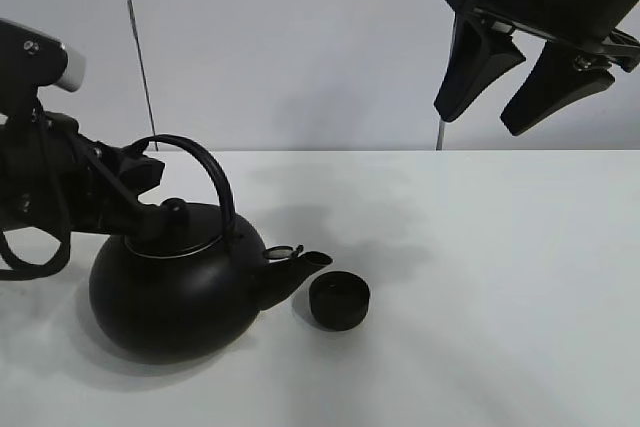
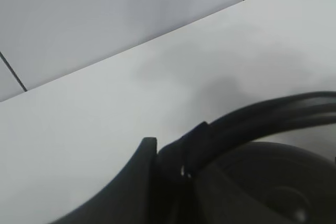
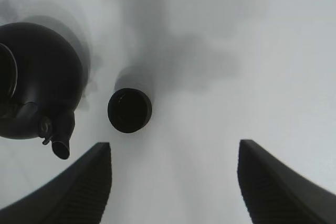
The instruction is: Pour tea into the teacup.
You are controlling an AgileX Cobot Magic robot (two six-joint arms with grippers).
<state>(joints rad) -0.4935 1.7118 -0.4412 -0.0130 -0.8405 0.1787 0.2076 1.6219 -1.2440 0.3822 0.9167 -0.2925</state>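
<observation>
Two end effectors: left clamped on kettle handle, right raised, wide.

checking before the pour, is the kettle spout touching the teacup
Apart. The right wrist view shows bare white table between the kettle spout and the teacup; the exterior high view also shows a sliver of table between spout tip and cup rim.

I see the kettle standing on the table at the left, its spout pointing right. The teacup sits on the table just beside the spout tip, right of the kettle, not touching it.
</observation>
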